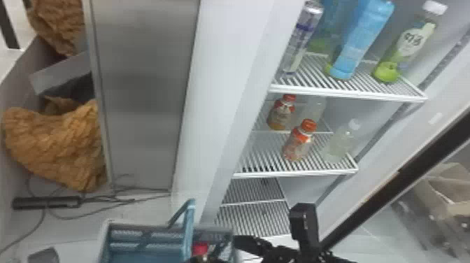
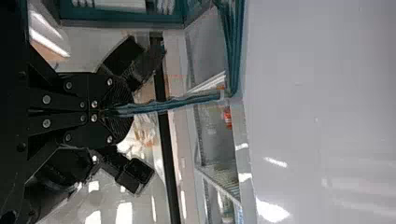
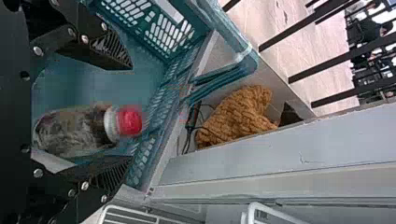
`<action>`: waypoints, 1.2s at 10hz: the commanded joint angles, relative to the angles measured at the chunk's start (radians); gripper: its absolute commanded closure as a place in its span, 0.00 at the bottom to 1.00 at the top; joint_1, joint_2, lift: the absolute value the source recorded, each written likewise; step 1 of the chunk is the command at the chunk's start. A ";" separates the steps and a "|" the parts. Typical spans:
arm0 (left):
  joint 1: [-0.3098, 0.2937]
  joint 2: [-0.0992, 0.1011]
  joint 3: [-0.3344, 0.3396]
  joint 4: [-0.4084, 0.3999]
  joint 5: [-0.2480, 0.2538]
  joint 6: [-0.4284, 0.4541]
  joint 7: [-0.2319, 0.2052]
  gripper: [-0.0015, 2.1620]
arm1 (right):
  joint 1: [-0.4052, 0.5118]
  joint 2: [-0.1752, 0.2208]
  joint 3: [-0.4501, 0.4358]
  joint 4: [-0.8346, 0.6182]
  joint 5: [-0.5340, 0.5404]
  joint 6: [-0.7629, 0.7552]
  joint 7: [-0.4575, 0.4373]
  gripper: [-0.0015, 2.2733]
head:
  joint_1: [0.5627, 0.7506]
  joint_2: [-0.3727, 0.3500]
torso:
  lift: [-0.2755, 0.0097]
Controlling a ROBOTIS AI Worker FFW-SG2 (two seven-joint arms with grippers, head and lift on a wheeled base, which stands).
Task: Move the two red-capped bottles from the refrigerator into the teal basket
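Note:
The right gripper (image 1: 253, 244) is low in the head view, at the teal basket's (image 1: 147, 235) right side. Seen from the right wrist, this gripper (image 3: 130, 113) stands open inside the basket (image 3: 180, 70), one finger on either side of a red-capped bottle (image 3: 77, 129). That bottle's red cap (image 1: 200, 248) also shows through the basket in the head view. Two bottles with orange-red caps, a nearer one (image 1: 298, 144) and one farther back (image 1: 280, 114), stand on the refrigerator's middle shelf. In the left wrist view, the left gripper (image 2: 106, 113) is shut on the basket handle (image 2: 187, 101).
Other bottles and a can (image 1: 300, 38) stand on the upper shelf (image 1: 349, 92); a pale bottle (image 1: 339, 145) is right of the nearer orange-red-capped one. The door edge (image 1: 395, 175) slants along the right. Cables and a power strip (image 1: 45, 202) lie at the left.

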 commanded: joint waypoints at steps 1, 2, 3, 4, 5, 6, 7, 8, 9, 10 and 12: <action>0.003 0.000 0.000 -0.001 0.005 0.000 0.001 0.53 | -0.003 0.000 0.000 -0.003 0.014 -0.004 -0.001 0.16 | 0.70 0.03 | 0.18; 0.005 0.000 -0.002 -0.011 0.007 -0.003 -0.001 0.53 | -0.003 0.000 0.000 0.002 0.016 -0.021 0.001 0.15 | 0.70 0.03 | 0.18; 0.008 0.001 0.000 -0.023 0.007 -0.005 -0.001 0.54 | -0.003 0.002 -0.004 0.005 0.022 -0.041 0.001 0.15 | 0.70 0.03 | 0.18; 0.010 0.001 0.000 -0.031 0.011 -0.008 -0.001 0.53 | -0.003 0.008 -0.019 0.005 0.036 -0.073 -0.001 0.15 | 0.70 0.03 | 0.18; 0.013 0.001 -0.002 -0.038 0.015 -0.008 -0.001 0.53 | -0.003 0.012 -0.043 0.000 0.048 -0.100 -0.015 0.15 | 0.70 0.03 | 0.18; 0.013 0.001 -0.002 -0.041 0.017 -0.008 -0.001 0.53 | -0.005 0.020 -0.073 -0.003 0.049 -0.102 -0.027 0.15 | 0.70 0.03 | 0.18; 0.013 0.003 -0.006 -0.045 0.019 -0.008 -0.001 0.53 | -0.007 0.025 -0.093 -0.003 0.049 -0.131 -0.033 0.15 | 0.70 0.03 | 0.18; 0.013 0.003 -0.006 -0.050 0.023 -0.010 -0.001 0.53 | -0.007 0.029 -0.107 -0.012 0.053 -0.163 -0.045 0.15 | 0.70 0.03 | 0.18; 0.015 0.003 -0.008 -0.053 0.027 -0.013 -0.001 0.53 | -0.007 0.032 -0.109 -0.020 0.051 -0.208 -0.070 0.15 | 0.70 0.03 | 0.18; 0.015 0.003 -0.010 -0.053 0.029 -0.015 -0.001 0.53 | -0.022 0.035 -0.109 -0.010 0.051 -0.244 -0.095 0.14 | 0.70 0.03 | 0.18; 0.015 0.004 -0.014 -0.058 0.035 -0.018 -0.001 0.53 | -0.059 0.046 -0.111 0.037 0.053 -0.311 -0.121 0.10 | 0.70 0.03 | 0.18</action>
